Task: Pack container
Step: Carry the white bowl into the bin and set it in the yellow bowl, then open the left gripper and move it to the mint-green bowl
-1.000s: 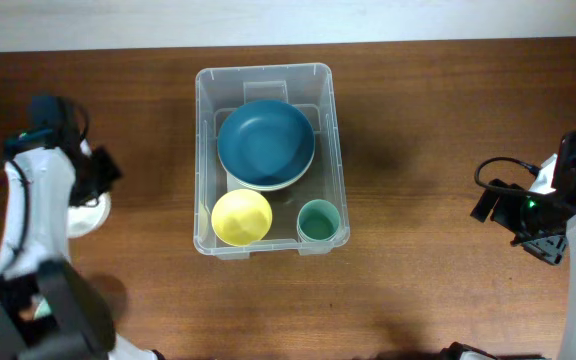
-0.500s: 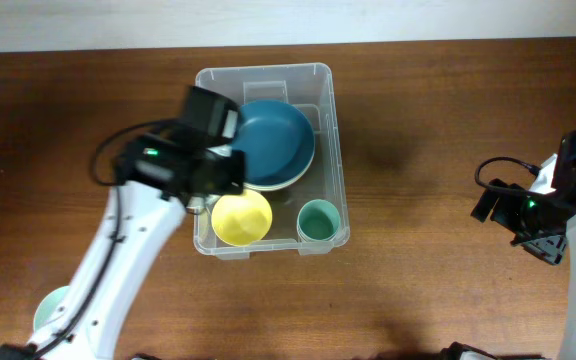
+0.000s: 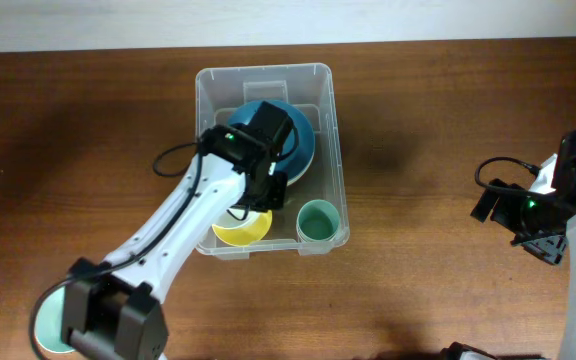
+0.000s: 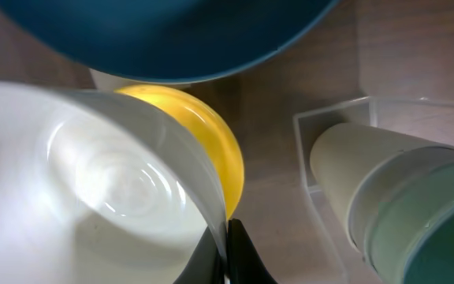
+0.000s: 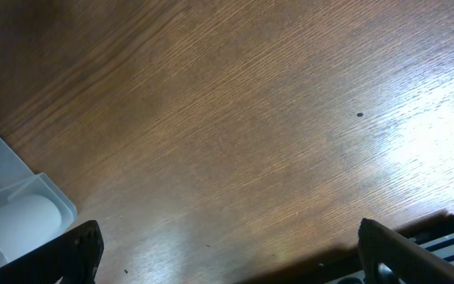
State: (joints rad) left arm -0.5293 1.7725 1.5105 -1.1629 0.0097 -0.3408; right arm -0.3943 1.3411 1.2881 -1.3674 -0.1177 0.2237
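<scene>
The clear plastic container (image 3: 264, 71) sits at the middle of the wooden table (image 3: 438, 120), its long sides running away from the robot. The left arm reaches in over the near half. Seen from the left wrist camera, the left gripper (image 4: 227, 241) is pinched on the thin rim of a white bowl (image 4: 93, 189), one dark finger on each side of the wall with barely a gap between them. The white bowl hangs just above a yellow bowl (image 4: 215, 150); whether the two touch cannot be told.

A dark blue bowl (image 3: 293, 135) fills the far half of the bin, its edge close over the held bowl. A teal cup (image 3: 318, 220) stands in the near right corner, just beside the yellow bowl, leaving little free floor inside.

Well apart at the table's right edge, the right gripper (image 5: 235, 254) hovers over bare wood with its fingers spread wide and nothing between them; only a corner of the bin shows at the left edge of its view. A pale green dish (image 3: 50, 322) lies near the left arm's base.
</scene>
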